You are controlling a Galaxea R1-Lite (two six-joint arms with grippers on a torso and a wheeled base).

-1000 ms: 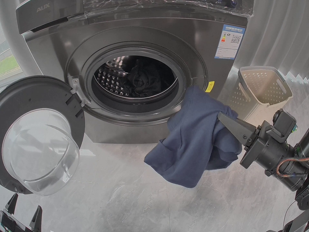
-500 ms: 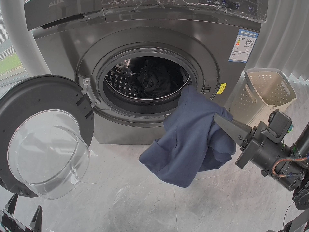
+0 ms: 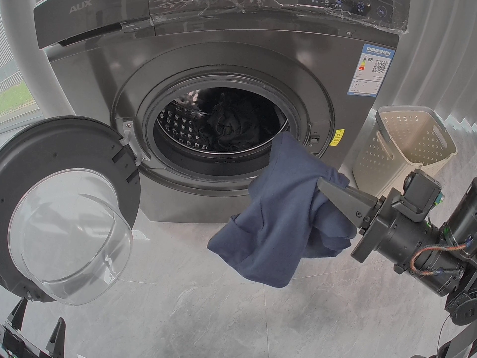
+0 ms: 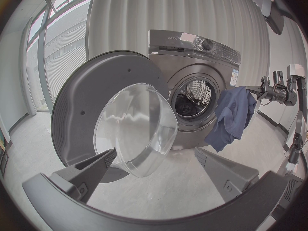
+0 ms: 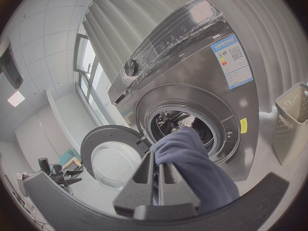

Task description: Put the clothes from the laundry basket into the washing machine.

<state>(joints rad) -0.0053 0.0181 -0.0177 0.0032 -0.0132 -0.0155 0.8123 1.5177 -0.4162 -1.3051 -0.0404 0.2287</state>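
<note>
A navy blue garment (image 3: 283, 210) hangs in the air just right of and below the washing machine's round opening (image 3: 218, 120). My right gripper (image 3: 323, 184) is shut on the garment's upper edge, its fingers (image 5: 157, 183) pinching the cloth (image 5: 192, 164). Dark clothes (image 3: 233, 120) lie inside the drum. The machine's door (image 3: 64, 205) stands swung wide to the left. The beige laundry basket (image 3: 412, 140) stands on the floor right of the machine. My left gripper (image 4: 154, 158) is open and holds nothing, low at the near left (image 3: 35, 326); from it the garment (image 4: 232, 116) shows beside the drum.
The grey washing machine (image 3: 124, 50) fills the far side. Pale tiled floor (image 3: 174, 299) lies free in front of it. The open door reaches out over the floor on the left. A curtain (image 3: 442, 50) hangs behind the basket.
My right gripper with the blue garment has moved a little left, toward the drum opening. The head camera has shifted too, so the whole scene sits differently.
</note>
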